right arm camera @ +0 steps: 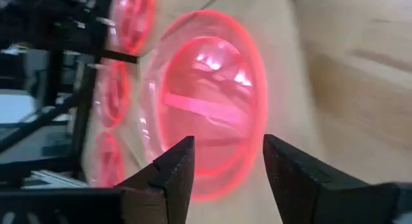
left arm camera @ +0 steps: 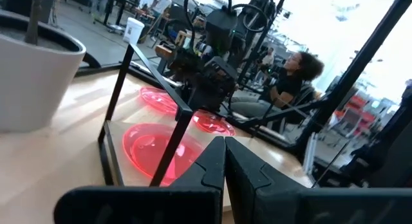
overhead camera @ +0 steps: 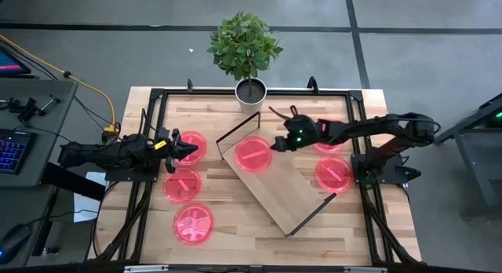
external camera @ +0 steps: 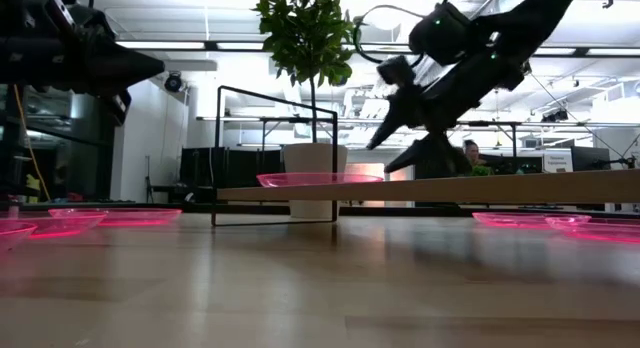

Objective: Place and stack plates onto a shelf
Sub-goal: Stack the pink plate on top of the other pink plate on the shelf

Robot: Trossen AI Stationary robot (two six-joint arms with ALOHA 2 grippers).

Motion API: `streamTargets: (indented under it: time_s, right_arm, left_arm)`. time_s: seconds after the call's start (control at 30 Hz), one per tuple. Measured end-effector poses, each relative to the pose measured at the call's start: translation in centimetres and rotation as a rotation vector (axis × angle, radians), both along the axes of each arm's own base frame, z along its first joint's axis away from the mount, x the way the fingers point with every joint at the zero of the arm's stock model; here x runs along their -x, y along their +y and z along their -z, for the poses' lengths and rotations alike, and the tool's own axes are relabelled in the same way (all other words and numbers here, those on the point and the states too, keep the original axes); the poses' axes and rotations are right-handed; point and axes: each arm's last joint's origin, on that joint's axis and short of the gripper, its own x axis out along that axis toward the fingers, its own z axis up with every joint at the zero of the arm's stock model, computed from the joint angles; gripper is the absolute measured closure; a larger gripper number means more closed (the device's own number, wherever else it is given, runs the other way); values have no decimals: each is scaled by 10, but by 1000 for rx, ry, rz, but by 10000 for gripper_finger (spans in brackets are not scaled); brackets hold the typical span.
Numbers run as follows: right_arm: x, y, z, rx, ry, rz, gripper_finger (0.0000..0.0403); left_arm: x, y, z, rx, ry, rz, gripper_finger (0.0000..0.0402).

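The shelf (overhead camera: 294,191) lies slantwise on the middle of the table, and one pink plate (overhead camera: 253,154) rests flat on its far end (external camera: 318,179). My right gripper (overhead camera: 275,145) hovers open just right of and above that plate (right arm camera: 212,95), its fingers apart from it (external camera: 390,153). My left gripper (overhead camera: 192,151) is shut and held well above the table (external camera: 155,63), over a plate (overhead camera: 188,141) on the left side. Two more plates (overhead camera: 182,184) (overhead camera: 193,223) lie on the table nearer the front. Two plates lie at the right (overhead camera: 334,173) (overhead camera: 329,147), the farther one partly under my right arm.
A potted plant (overhead camera: 251,90) stands at the far edge, just behind the shelf's black wire end frame (overhead camera: 239,129). A black metal frame (overhead camera: 149,124) borders the tabletop. Bare wood shows at the near middle (overhead camera: 251,234). A person (left arm camera: 293,82) sits beyond the table.
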Motion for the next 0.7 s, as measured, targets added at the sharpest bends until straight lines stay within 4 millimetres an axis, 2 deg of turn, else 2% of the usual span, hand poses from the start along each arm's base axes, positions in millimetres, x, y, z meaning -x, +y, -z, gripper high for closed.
streamTargets:
  time_s: [0.07, 0.23, 0.43, 0.57, 0.7]
  right_arm:
    - [12, -5, -9, 31, 33, 11, 235]
    - [49, -11, -46, 174, 28, 100, 235]
    - [85, -6, -89, 361, -99, 212, 235]
    - [99, 0, -104, 415, -166, 257, 235]
    - [104, 2, -109, 437, -185, 296, 235]
  left_arm:
    - [0, 0, 0, 43, -5, 2, 401]
    - [0, 0, -4, 120, -51, 6, 401]
    - [1, 1, -7, 122, -94, -19, 402]
    - [1, 3, -10, 134, -125, -96, 402]
    - [3, 10, -23, 243, -229, -254, 399]
